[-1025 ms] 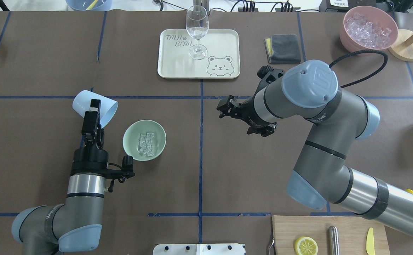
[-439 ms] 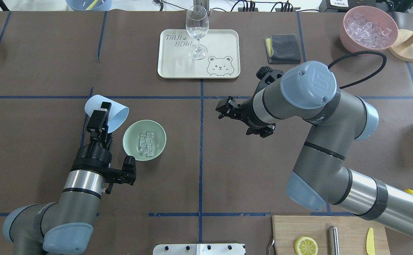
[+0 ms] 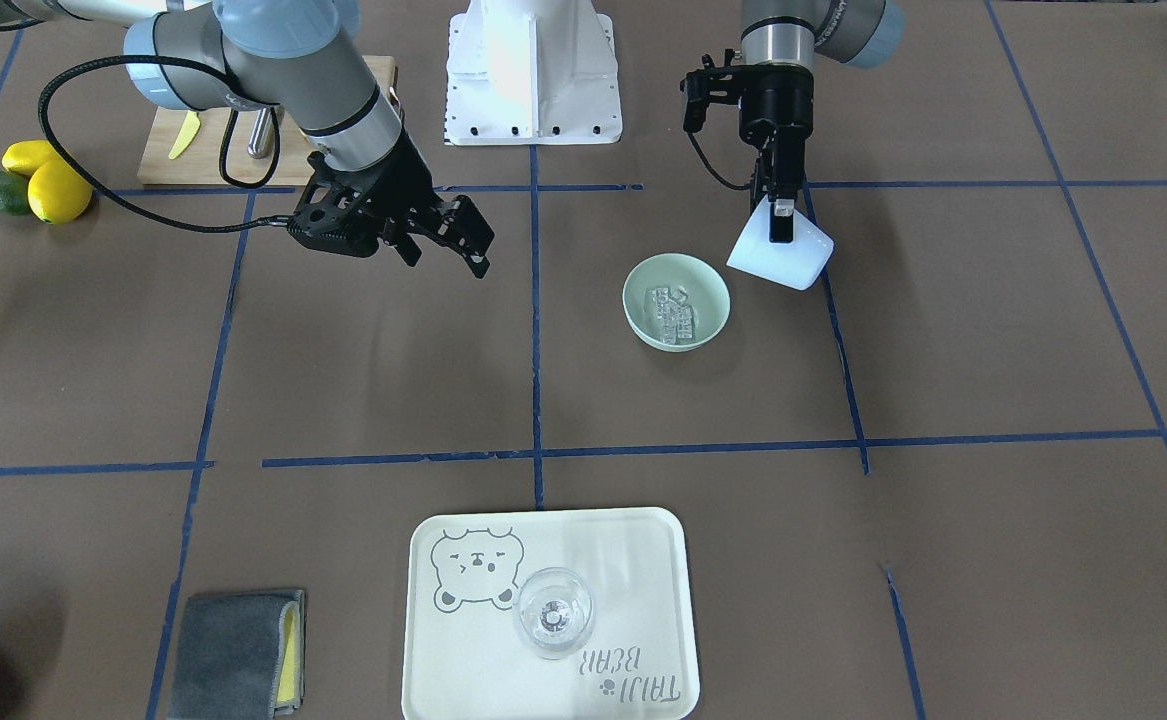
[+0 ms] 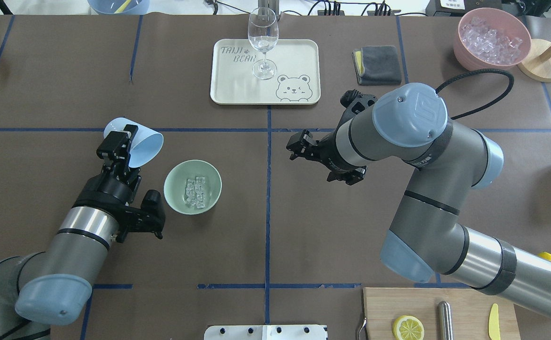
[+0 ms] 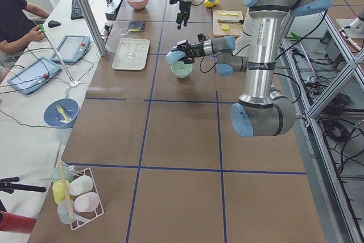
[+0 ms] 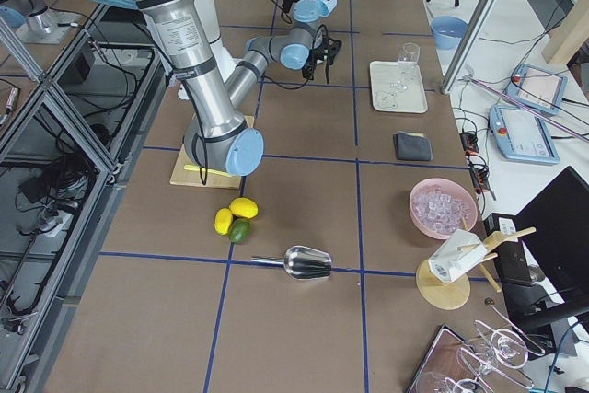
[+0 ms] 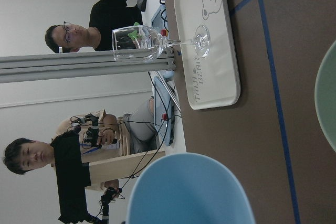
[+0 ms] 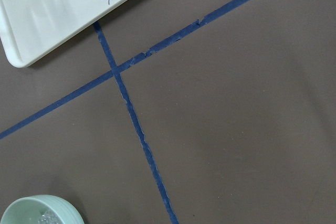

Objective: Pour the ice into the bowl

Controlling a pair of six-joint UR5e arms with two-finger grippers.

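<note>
The pale mint-green bowl (image 4: 211, 176) (image 3: 711, 290) stands on the table left of centre, with a small heap of clear ice cubes (image 4: 196, 191) (image 3: 673, 312) inside it. My left gripper (image 4: 117, 146) (image 3: 781, 215) is shut on the light blue cup (image 4: 138, 138) (image 3: 783, 258). It holds the cup tilted above the table, just left of the bowl and apart from it. The cup (image 7: 189, 192) fills the bottom of the left wrist view, with the bowl's rim (image 7: 326, 103) at the right edge. My right gripper (image 4: 299, 144) (image 3: 468, 240) is open and empty, hovering right of the bowl.
A cream tray (image 4: 299, 56) with a wine glass (image 4: 263, 42) lies at the far centre. A grey cloth (image 4: 378, 64), a pink container of ice (image 4: 491, 38) and a wooden stand (image 4: 544, 60) are at the far right. A cutting board with lemon (image 4: 440, 314) lies near the front right.
My left arm swung the cup right towards the bowl, then back left and a little farther away, its elbow moving left. The ice stays in the bowl. The right arm hardly moved.
</note>
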